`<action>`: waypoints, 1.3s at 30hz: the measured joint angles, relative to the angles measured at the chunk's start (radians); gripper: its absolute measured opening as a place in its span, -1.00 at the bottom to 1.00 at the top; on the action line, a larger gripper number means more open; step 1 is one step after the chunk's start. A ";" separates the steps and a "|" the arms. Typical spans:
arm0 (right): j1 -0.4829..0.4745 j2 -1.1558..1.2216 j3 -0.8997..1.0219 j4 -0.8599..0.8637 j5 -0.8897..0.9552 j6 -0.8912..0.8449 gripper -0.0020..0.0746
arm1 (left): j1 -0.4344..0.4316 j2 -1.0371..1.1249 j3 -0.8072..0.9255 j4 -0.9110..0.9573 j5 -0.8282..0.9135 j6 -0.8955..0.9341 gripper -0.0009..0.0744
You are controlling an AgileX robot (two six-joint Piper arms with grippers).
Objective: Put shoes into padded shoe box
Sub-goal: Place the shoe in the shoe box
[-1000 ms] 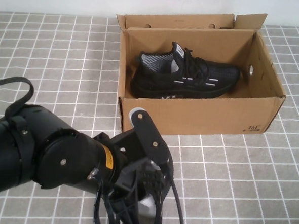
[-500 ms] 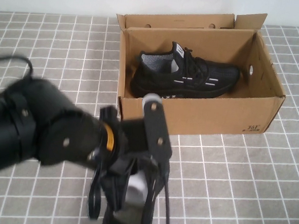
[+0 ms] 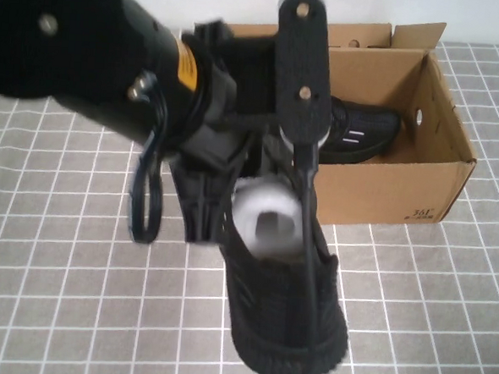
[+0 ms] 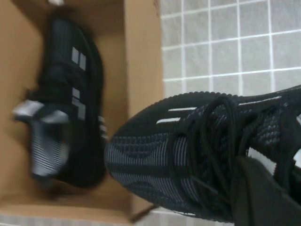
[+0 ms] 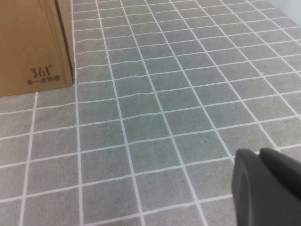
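The left gripper [image 3: 262,184] is clamped on a black knit sneaker [image 3: 284,312], holding it in the air before the cardboard shoe box [image 3: 384,195], where the second sneaker [image 3: 359,130] lies. The right gripper [image 5: 265,188], fingers together with nothing between them, hovers low over the grey tiled tabletop [image 5: 155,94] near the box's printed corner [image 5: 44,75]; a white wall [image 3: 362,7] rises behind.

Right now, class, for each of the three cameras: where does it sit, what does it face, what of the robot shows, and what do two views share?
High view: raised on the robot's side, angled down at the table and box; the left arm fills it, its left end effector carrying a shoe.
Left wrist view: looks past the carried shoe into the box at the second shoe.
Right wrist view: low over the table; right end effector at the edge.
Shared: box corner print, also in the high view.
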 joint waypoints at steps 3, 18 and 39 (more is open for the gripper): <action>0.000 0.000 0.000 0.000 0.000 0.000 -0.97 | 0.000 0.000 -0.047 0.017 0.014 0.049 -0.97; 0.000 0.000 0.000 0.000 0.000 0.000 -0.97 | 0.000 0.046 -0.082 0.262 -0.091 0.347 -0.97; 0.000 0.000 0.000 0.000 0.000 0.000 -0.97 | 0.000 0.191 -0.277 0.438 -0.311 -0.994 -0.97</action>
